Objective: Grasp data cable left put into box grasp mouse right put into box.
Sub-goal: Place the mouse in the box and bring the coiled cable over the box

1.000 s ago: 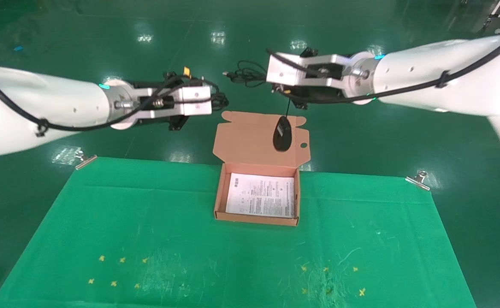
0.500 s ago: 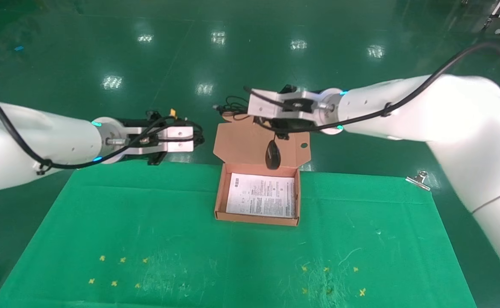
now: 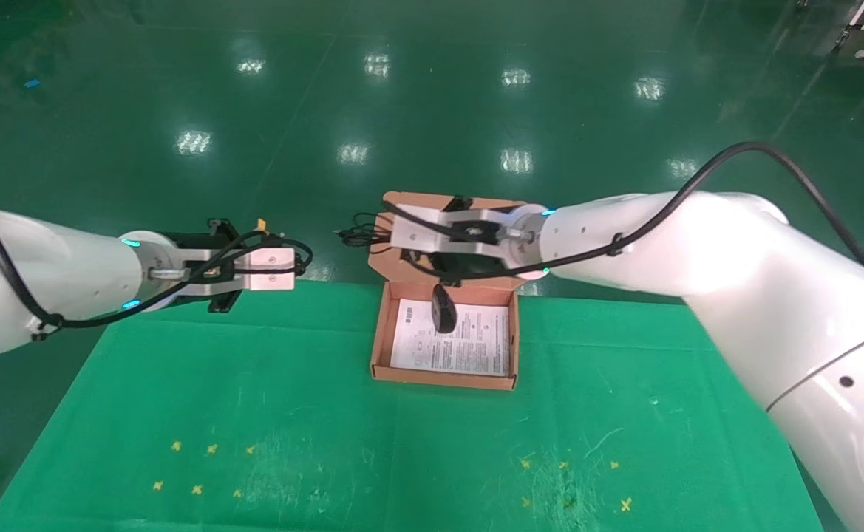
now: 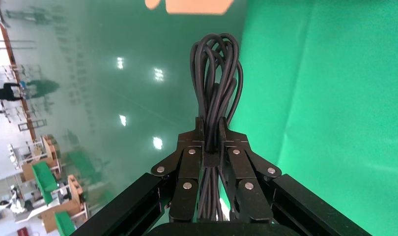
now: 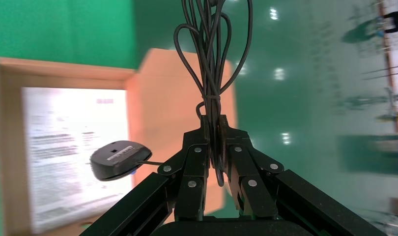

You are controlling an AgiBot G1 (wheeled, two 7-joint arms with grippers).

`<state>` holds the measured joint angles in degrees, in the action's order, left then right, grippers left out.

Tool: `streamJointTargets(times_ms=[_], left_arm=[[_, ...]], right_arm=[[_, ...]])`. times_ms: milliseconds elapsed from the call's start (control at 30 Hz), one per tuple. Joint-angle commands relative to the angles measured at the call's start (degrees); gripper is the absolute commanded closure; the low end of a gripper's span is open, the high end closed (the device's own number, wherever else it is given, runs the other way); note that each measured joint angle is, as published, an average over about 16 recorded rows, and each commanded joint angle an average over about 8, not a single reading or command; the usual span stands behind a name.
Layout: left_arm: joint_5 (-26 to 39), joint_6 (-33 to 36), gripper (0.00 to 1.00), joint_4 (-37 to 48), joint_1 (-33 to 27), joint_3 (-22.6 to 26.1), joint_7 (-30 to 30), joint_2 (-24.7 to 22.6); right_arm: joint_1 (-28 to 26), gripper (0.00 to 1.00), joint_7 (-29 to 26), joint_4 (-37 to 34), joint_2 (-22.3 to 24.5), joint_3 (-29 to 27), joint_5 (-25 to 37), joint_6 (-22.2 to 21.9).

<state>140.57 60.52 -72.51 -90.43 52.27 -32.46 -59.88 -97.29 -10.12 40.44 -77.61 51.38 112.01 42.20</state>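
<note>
The orange-pink box [image 3: 378,334] lies open at the far edge of the green cloth, a white leaflet [image 3: 468,343] on its floor. My right gripper [image 3: 386,238] hovers over the box's back edge, shut on the mouse's bundled cord [image 5: 212,59]. The black mouse [image 3: 443,309] dangles from that cord just above the leaflet and also appears in the right wrist view as the mouse [image 5: 119,160]. Left of the box, above the cloth's far edge, my left gripper [image 3: 300,260] is shut on the data cable [image 4: 214,78], whose loops stick out past the fingertips.
The green cloth [image 3: 402,443] covers the table, with small yellow marks [image 3: 210,448] toward the near side. A metal clip [image 3: 723,310] holds its far right corner. The box's raised lid [image 3: 417,199] is mostly hidden behind my right wrist.
Both arms have come down and toward me. The right one carried the hanging mouse from in front of the lid to over the leaflet. The left one drifted left with the cable.
</note>
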Motion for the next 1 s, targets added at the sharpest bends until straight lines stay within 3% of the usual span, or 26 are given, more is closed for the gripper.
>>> streamJointTargets(times_ms=[33,267,500,767,1000], left_arm=[[1.46,1.40,1.00,-1.31,0.51,0.26,-1.34,0.71],[3.14,4.46,1.00,-3.32,0.69,0.39,-3.18,2.43],[3.28,5.01,1.00,-3.63,0.64,0.39,-3.45,2.64],[3.33,5.12,1.00,-3.68,0.69,0.42,-3.45,2.70],[3.24,4.92,1.00,-3.51,0.70,0.45,-3.35,2.52]], right_arm=[[0.71,1.00,0.32,-0.39,-0.45,1.05,-1.31,-0.60],[1.90,1.00,-4.30,1.70,-0.77,8.30,-8.25,-4.64],[2.42,1.00,-11.52,-2.83,-0.87,15.49,-14.57,-6.90],[2.18,0.02,-15.15,-6.24,-0.89,20.92,-15.53,-7.51],[2.21,0.00,-15.05,-5.39,-0.20,20.73,-15.58,-7.46]])
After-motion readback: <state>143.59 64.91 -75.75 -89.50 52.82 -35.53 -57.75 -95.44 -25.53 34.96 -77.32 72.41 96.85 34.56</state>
